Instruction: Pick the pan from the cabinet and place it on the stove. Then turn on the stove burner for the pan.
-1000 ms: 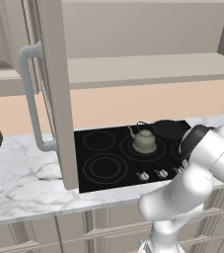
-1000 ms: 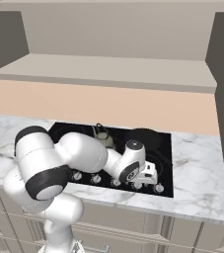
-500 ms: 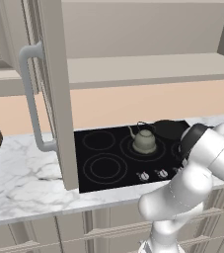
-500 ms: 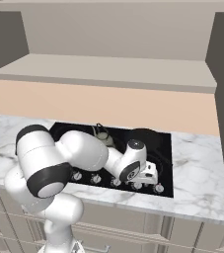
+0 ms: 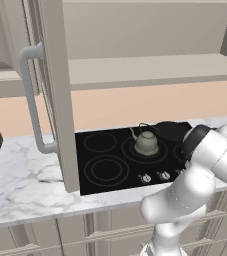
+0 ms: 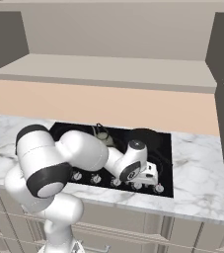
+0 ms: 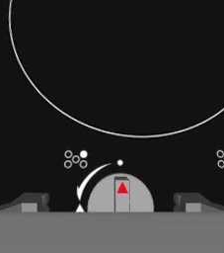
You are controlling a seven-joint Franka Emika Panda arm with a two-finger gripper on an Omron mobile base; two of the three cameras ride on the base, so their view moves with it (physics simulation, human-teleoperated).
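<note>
Hand [image 7: 111, 207] hovering wide open astride the small silver knob [image 7: 120, 193] of the flat black glass cooktop [image 7: 118, 64], needing centred closing before twisting.

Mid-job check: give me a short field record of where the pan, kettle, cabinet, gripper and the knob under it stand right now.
pan: on the stove, back right, black, beside the kettle
kettle: grey-green, on the centre ring
cabinet: door swung open, shelf bare
gripper: low over the stove's front edge, jaws open, holding nothing
knob: silver, between the finger tips, red marker pointing toward the ring outline
knob contact: none yet, gaps on both sides
</note>
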